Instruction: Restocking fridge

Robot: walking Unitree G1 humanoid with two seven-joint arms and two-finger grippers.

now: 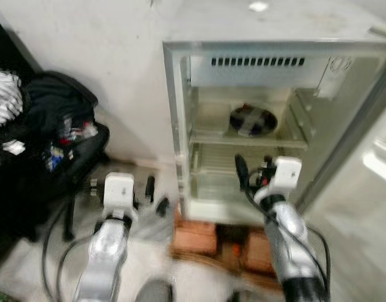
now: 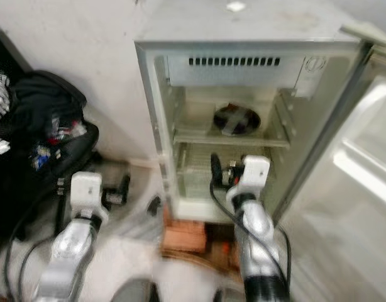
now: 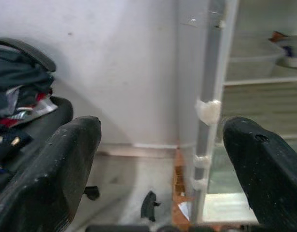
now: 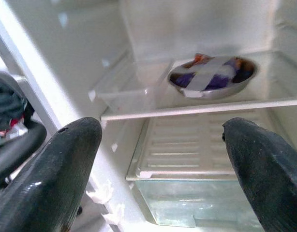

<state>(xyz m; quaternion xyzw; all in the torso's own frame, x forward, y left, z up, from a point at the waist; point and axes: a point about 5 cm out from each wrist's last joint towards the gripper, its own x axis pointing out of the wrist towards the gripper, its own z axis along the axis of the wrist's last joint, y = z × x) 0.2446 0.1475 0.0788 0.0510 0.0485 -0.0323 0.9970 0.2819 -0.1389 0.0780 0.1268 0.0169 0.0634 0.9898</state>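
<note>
Centre and upper right of the frame: small white fridge (image 1: 180, 126), door (image 1: 363, 189) swung open along the right edge, standing on red-brown bricks (image 1: 196, 238) against a pale wall (image 1: 111, 69). Interior: vented panel across the top, one glass shelf (image 4: 226, 104), ribbed cover over a clear crisper drawer (image 4: 197, 205) below.

Upper left: black chair (image 1: 80, 157) heaped with dark clothing and small colourful items.

Lower right: right arm, silver, raised toward the fridge opening; right gripper (image 4: 163, 169) at the level of the lower compartment, fingers spread wide, grasping nothing.

Lower left: left arm, silver, held low over the pale floor; left gripper (image 3: 160, 169) facing the wall beside the fridge's left edge, fingers spread wide, grasping nothing.

Upper centre, on the glass shelf: round metal bowl (image 4: 214, 76) with dark purple contents, two strips of pale tape crossed over its top. Clear plastic tray (image 4: 134, 89) just beside it, on the same shelf.
</note>
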